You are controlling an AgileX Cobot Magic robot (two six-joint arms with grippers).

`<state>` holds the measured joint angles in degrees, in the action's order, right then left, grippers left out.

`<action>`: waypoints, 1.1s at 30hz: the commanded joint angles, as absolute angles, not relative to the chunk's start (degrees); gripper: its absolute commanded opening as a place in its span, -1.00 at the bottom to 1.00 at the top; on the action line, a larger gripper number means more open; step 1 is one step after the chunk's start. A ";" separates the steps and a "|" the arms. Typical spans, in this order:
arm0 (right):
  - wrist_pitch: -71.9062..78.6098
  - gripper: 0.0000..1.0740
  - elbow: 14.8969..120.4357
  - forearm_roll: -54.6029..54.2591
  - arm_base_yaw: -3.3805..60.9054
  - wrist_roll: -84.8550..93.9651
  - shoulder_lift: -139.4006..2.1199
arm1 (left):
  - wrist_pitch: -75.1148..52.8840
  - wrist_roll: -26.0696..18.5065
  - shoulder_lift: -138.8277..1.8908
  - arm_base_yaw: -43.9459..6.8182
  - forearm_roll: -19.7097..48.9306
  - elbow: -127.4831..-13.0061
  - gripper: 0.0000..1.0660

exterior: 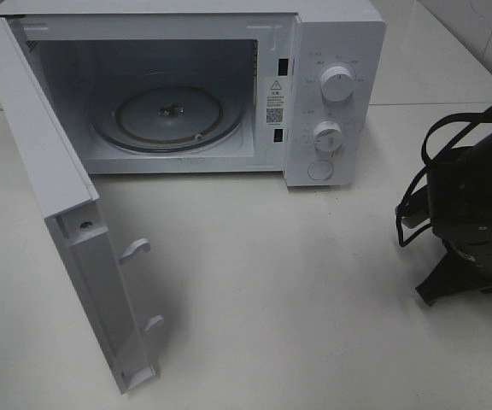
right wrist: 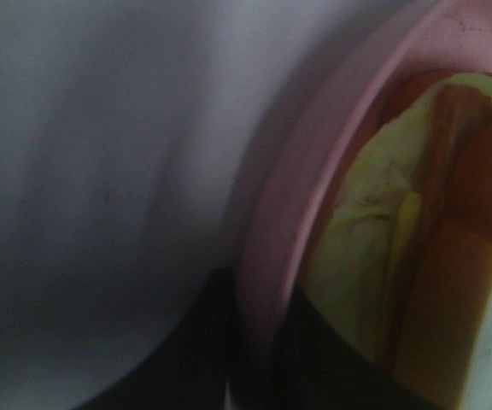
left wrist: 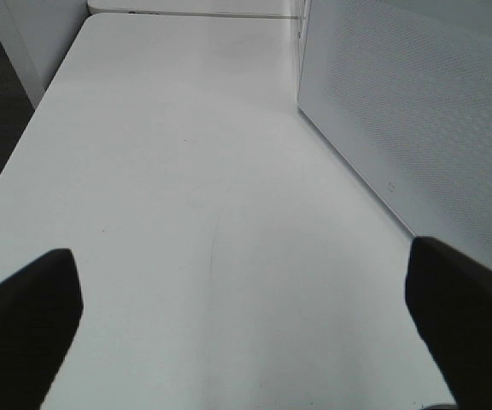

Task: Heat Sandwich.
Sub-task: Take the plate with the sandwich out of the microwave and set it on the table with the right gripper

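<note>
I am reporting from the microwave (exterior: 186, 85) as landmark; its door (exterior: 58, 213) is hanging wide open and its glass turntable (exterior: 167, 115) is lying bare inside. My right gripper (right wrist: 254, 342) is pinching the rim of the pink plate (right wrist: 314, 171), jaws pressed nearly together on it; the sandwich (right wrist: 374, 256) is sitting on that plate, just beyond my fingertips. In the high view my right arm (exterior: 468, 222) is standing well to the right of the microwave's dial panel (exterior: 331, 102), at the frame's edge; the plate is barely showing there. The cavity is therefore lying leftward and away from my right gripper. My left gripper (left wrist: 246, 333) is spread wide, holding nothing, beside the door's outer face; I judge the right arm alone is placed to carry the plate in.
</note>
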<state>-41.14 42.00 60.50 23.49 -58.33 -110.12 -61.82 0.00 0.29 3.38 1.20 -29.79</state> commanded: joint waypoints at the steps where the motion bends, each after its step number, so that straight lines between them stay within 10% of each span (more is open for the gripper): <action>1: -42.28 -0.94 42.28 63.54 23.26 -61.08 -111.27 | -61.31 -0.40 1.32 3.38 1.38 -29.68 0.83; 16: -41.60 -0.76 42.28 63.08 23.26 -61.02 -111.21 | -61.31 -0.40 1.32 3.38 1.38 -29.68 0.83; 33: -40.68 0.03 42.28 52.94 23.26 -47.73 -100.78 | -61.31 -0.40 1.32 3.38 1.38 -29.68 0.83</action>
